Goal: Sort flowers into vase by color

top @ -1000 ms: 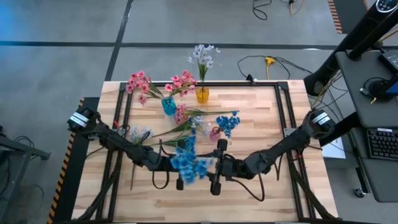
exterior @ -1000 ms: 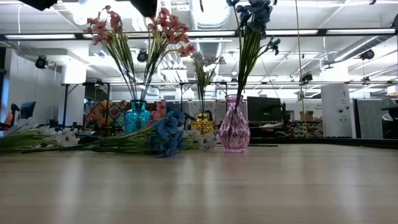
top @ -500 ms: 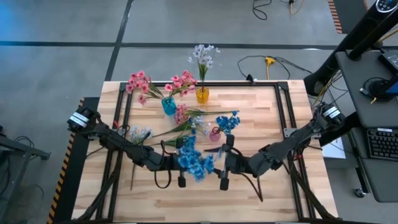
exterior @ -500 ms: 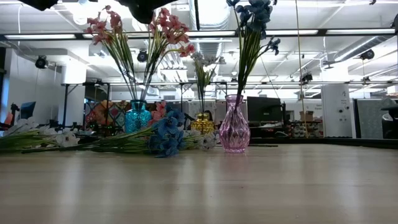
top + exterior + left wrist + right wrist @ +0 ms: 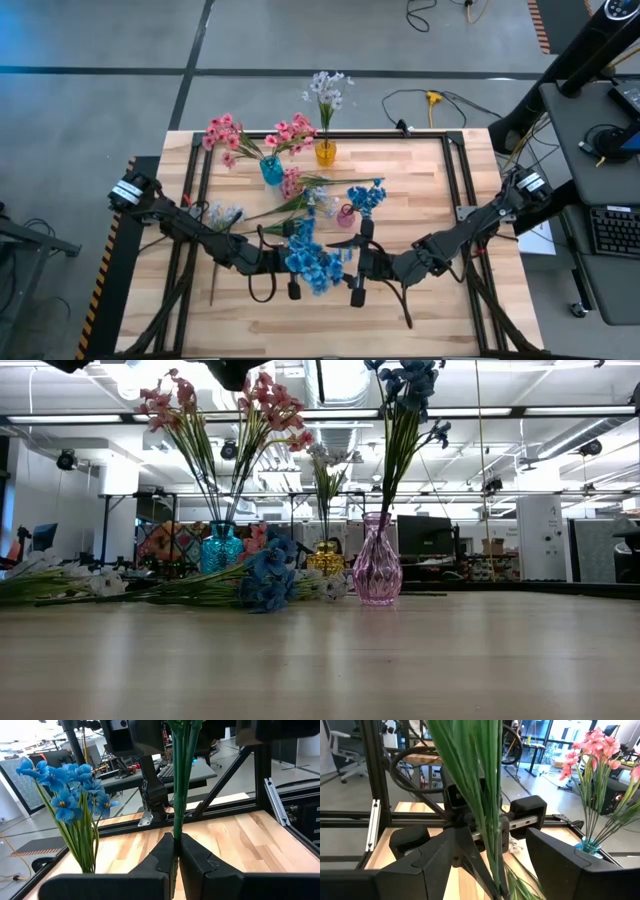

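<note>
At the left of the wooden surface (image 5: pixel 420 200) a pale white-lavender spray (image 5: pixel 222 214) lies flat, just beside the left arm; a little farther back stands the teal vase (image 5: pixel 271 170) with its pink flowers (image 5: pixel 255 136) fanning out to both sides; the left hand (image 5: pixel 291 278) sits near the front middle of the surface, clenched tight on the green stems (image 5: pixel 179 775) of the held blue spray (image 5: pixel 312 260), its two fingers (image 5: pixel 162 854) pressed together around them, and the bright blue blooms hang between the two hands; behind that bunch several loose stems, pink, pale and blue, lie crossed on the surface; at the back middle the yellow vase (image 5: pixel 325 153) holds white-lavender blooms (image 5: pixel 328 89); just right of centre the pink vase (image 5: pixel 346 216) carries a blue bunch (image 5: pixel 367 196), and in the low view this vase stands upright with its stems rising tall; the right hand (image 5: pixel 356 278) is just beside the held blue spray on its right, fingers (image 5: pixel 570 862) spread apart with the green stems (image 5: pixel 482 795) passing between them, released rather than gripping; whether the pads touch the stems cannot be told; the right arm runs back to the surface's right edge.
</note>
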